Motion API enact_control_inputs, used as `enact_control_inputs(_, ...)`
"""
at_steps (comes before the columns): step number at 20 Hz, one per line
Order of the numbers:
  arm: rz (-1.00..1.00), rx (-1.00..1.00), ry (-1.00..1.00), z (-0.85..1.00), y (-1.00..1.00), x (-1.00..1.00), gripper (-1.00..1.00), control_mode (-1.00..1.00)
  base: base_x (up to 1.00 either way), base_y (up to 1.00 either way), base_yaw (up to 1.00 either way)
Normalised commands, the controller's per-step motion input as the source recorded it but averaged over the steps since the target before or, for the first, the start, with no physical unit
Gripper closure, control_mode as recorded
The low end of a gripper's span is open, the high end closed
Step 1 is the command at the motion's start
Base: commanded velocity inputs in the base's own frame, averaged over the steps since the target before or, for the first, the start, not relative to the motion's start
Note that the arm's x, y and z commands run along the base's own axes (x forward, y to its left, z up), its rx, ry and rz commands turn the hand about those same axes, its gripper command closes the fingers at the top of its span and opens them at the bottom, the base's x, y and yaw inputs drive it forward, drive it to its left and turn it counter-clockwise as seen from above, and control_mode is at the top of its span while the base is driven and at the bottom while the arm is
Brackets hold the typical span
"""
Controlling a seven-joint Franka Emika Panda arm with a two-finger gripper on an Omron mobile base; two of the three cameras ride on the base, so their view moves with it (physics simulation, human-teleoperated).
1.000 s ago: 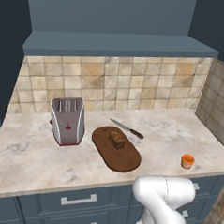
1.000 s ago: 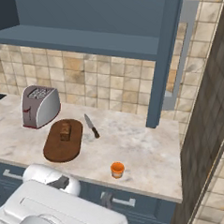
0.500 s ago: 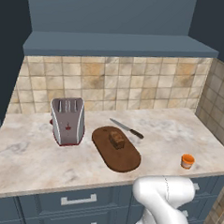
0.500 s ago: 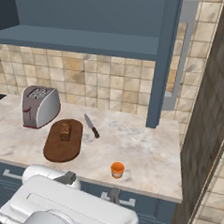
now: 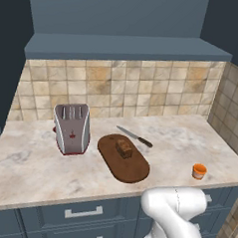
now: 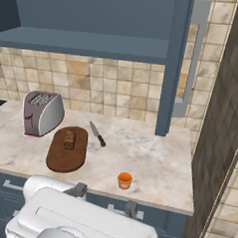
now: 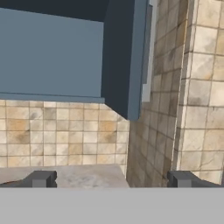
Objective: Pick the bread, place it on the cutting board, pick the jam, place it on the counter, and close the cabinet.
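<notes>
The bread (image 5: 123, 147) (image 6: 69, 138), a small dark brown chunk, lies on the oval cutting board (image 5: 132, 171) (image 6: 63, 160). The orange jam (image 5: 199, 171) (image 6: 124, 180) stands on the beige counter (image 5: 28, 165) (image 6: 144, 152) near its front edge, to the right of the board. The cabinet (image 5: 127, 21) (image 7: 48, 52) above is open. Its right door (image 6: 176, 64) (image 7: 124, 57) sticks out edge-on, silver handle (image 6: 194, 61) (image 7: 148, 52) on its outer face. In the hand view my gripper (image 7: 111, 180) is open with nothing between its fingertips (image 7: 41, 179), facing the door's lower corner from a distance.
A silver toaster (image 5: 70, 128) (image 6: 41, 114) stands left of the board, and a knife (image 5: 135, 137) (image 6: 97, 134) lies behind it. A tiled side wall (image 5: 234, 108) (image 6: 221, 112) bounds the counter on the right. Blue-grey drawers (image 5: 80, 213) run below the counter edge.
The arm's white body has shifted a little in the right base view. Bread, jam, board and cabinet door have not moved, and the gripper stays open.
</notes>
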Motion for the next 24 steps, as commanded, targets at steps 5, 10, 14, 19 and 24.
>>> enact_control_inputs(5, 0.00, 0.00, -0.08, 0.04, -0.01, -0.09, -1.00, -1.00, 0.00, 0.00, 0.00)
enact_control_inputs(10, 0.00, 0.00, -0.10, 0.11, 0.00, -0.08, -1.00, -1.00, 0.00, 0.00, 0.00)
enact_control_inputs(14, 0.00, 0.00, -0.07, 0.19, 0.00, -0.07, -1.00, -1.00, 0.00, 0.00, 0.00)
enact_control_inputs(19, 0.00, 0.00, -0.05, 0.19, 0.00, -0.11, -1.00, -1.00, 0.00, 0.00, 0.00)
enact_control_inputs(24, 0.00, 0.00, -0.02, 0.23, 0.00, -0.18, -1.00, -1.00, 0.00, 0.00, 0.00)
